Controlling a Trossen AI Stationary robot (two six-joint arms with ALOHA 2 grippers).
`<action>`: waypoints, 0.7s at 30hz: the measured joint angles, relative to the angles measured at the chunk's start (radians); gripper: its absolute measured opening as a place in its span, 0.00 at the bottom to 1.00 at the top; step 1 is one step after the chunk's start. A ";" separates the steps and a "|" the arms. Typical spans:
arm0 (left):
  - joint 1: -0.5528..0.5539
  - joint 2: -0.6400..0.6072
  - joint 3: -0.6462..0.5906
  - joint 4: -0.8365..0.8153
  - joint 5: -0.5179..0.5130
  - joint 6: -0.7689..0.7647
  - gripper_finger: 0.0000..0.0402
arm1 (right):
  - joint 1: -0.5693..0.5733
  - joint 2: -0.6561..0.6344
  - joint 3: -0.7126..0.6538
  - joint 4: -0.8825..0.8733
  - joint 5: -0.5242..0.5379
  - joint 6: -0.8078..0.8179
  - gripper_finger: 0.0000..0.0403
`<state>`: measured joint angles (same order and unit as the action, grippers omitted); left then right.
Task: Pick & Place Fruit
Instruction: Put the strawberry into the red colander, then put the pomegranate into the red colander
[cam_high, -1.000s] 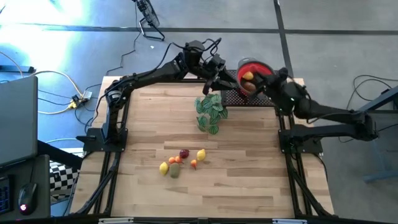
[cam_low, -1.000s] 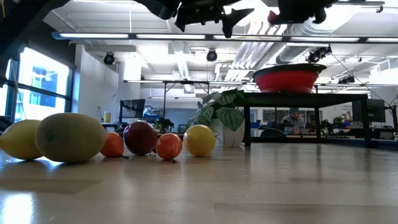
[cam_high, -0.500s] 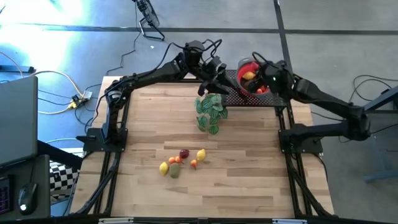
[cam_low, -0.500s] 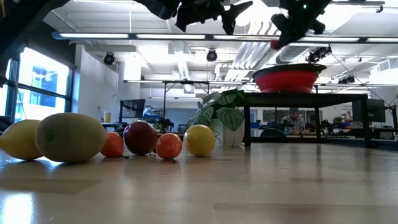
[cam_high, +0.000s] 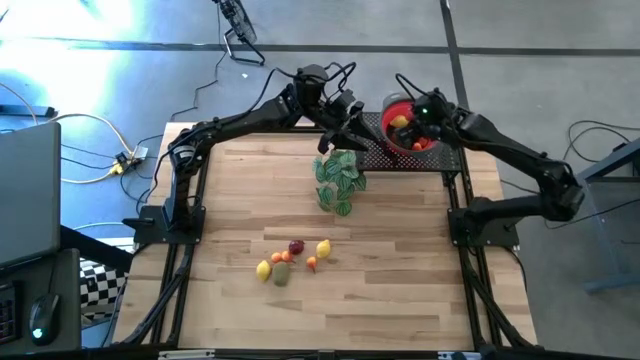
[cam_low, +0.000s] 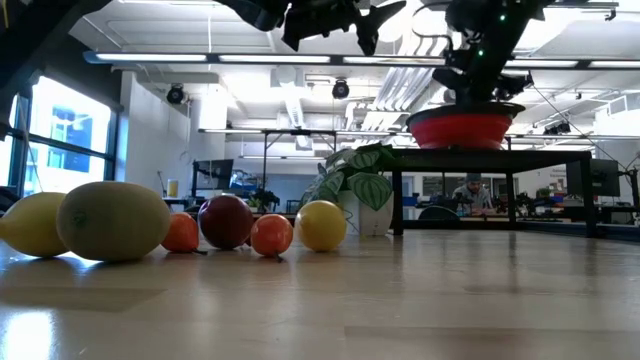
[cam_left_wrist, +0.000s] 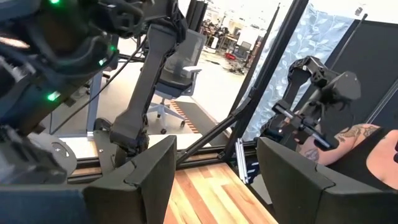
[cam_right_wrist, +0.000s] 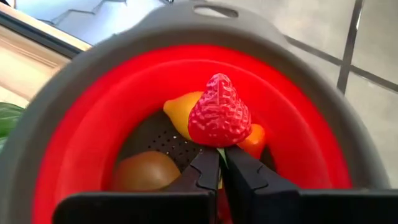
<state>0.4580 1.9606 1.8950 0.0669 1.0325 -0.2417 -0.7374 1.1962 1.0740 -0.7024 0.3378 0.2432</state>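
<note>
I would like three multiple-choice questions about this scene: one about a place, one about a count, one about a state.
1. Where is the right gripper?
A. over the red bowl
B. over the fruit on the table
C. beside the plant

2. How many fruits lie in the group on the wooden table?
A. two
B. seven
C. ten

3. How is the strawberry?
A. lying on the table
B. pinched by its stem in the shut right gripper
C. held by the left gripper

Answers: 1 A, the right wrist view looks into the bowl; 2 B, seven fruits counted from above; 3 B, closed fingers grip its stem.
</note>
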 joint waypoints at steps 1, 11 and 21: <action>0.000 0.000 0.000 0.000 0.000 0.000 0.55 | -0.004 0.006 0.000 0.001 0.003 0.000 0.02; 0.000 -0.002 0.000 0.000 -0.001 0.009 0.55 | -0.009 0.016 0.000 0.006 0.028 -0.012 0.26; 0.001 -0.011 0.000 -0.010 -0.010 0.063 0.47 | 0.017 -0.064 -0.002 0.012 0.027 -0.054 0.39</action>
<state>0.4587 1.9497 1.8952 0.0568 1.0222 -0.1787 -0.7200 1.1322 1.0725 -0.6907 0.3644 0.1893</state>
